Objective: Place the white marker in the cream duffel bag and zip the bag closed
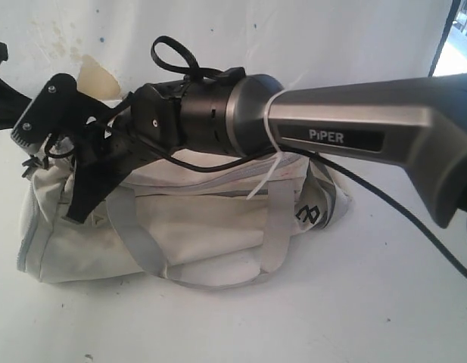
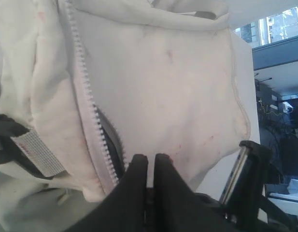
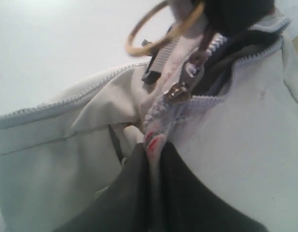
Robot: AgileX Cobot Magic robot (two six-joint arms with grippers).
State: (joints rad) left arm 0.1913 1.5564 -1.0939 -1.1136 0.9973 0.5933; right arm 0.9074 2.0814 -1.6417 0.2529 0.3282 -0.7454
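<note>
- Exterior view: the cream duffel bag (image 1: 195,227) lies on its side on the white table (image 1: 354,302), with a pale webbing strap (image 1: 135,242) looping down its face. The right arm crosses from 3 o'clock to 9 o'clock above it, and the right gripper (image 1: 38,140) comes down at the bag's 9 o'clock end, likely because the zip run ends there. Its fingertips are lost in dark clutter, and the white marker shows nowhere on the table.
- Left wrist view: the left gripper (image 2: 151,162) has its fingers pressed together at the edge of the stained top flap. I cannot tell whether they nip cloth or only rest against it. This view shows what the exterior one hides: the zip teeth (image 2: 86,106) part into a dark slit near the gripper, so the bag is not fully closed.
- Right wrist view: the right fingers are clamped on the red-marked cloth at the zip's end, probably to hold it taut for the pull. Just beyond them sit the metal slider (image 3: 180,91) and a brass ring (image 3: 158,21), seen only here.
- No marker appears in any view, so I judge it is already inside the bag.
</note>
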